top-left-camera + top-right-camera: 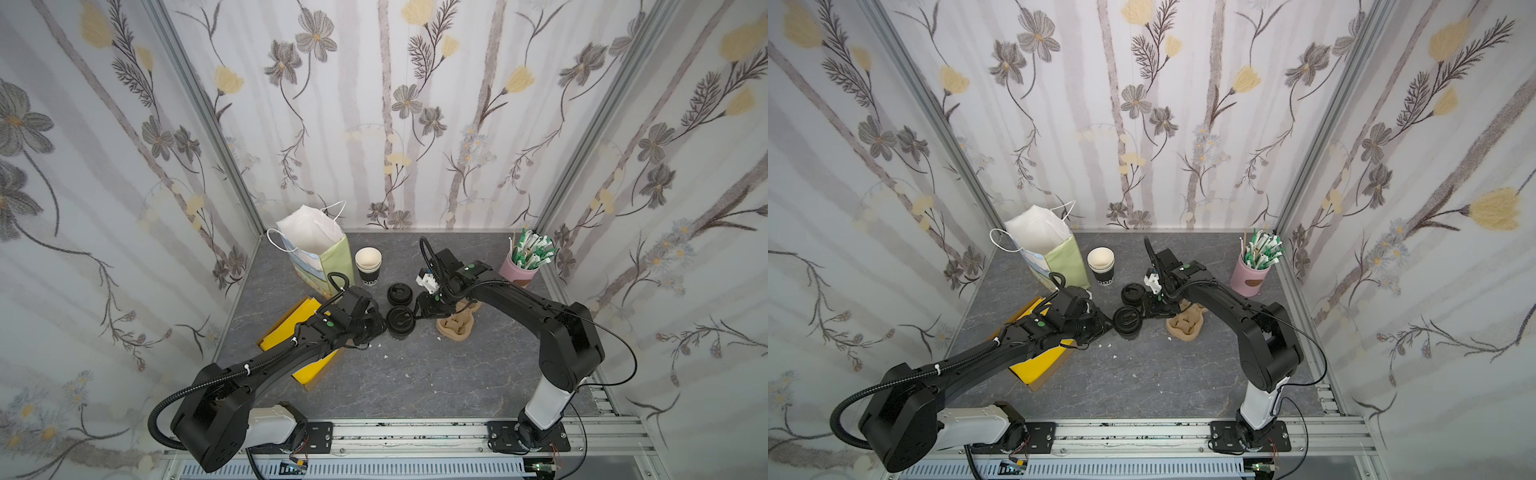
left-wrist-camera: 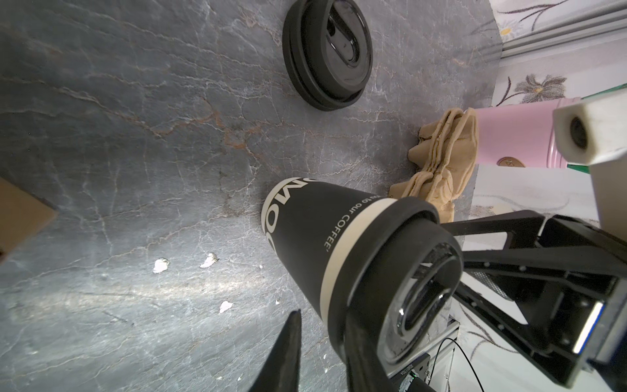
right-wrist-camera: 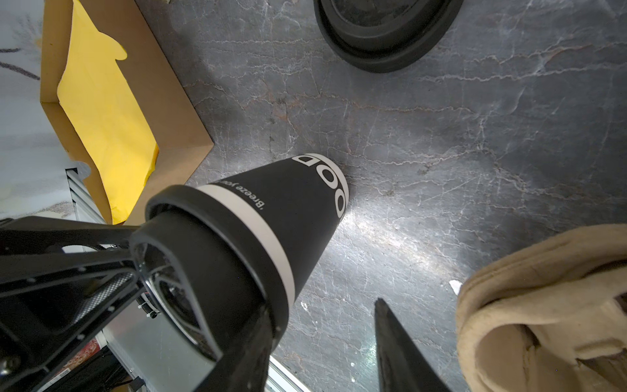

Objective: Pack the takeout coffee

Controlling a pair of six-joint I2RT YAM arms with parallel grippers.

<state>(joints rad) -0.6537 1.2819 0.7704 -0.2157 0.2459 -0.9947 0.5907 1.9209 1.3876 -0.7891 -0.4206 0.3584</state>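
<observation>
Left wrist and right wrist views show the cup (image 2: 305, 234) upright on the table (image 2: 101, 169), lid (image 2: 403, 271) on, left gripper (image 2: 322, 325) and right gripper (image 3: 322, 312) both parted, clasping nothing, one finger each at the rim: recommend even, vertical pressure to seat it without tipping.

Front half of grey marble-look tabletop (image 1: 415, 374) wide open, only few white crumbs (image 1: 386, 356). Middle tight: lidded black paper cup (image 1: 400, 322) boxed in by left gripper (image 1: 383, 328) and right gripper (image 1: 417, 312), stack of loose black plastic lids (image 1: 400, 294) just behind. Right side blocked by tan pulp cup carriers (image 1: 455, 326), left by yellow-lined cardboard box (image 1: 286, 328). Back left crowded by green-white paper bag (image 1: 316, 249), lidless black cup stack (image 1: 368, 266).
</observation>
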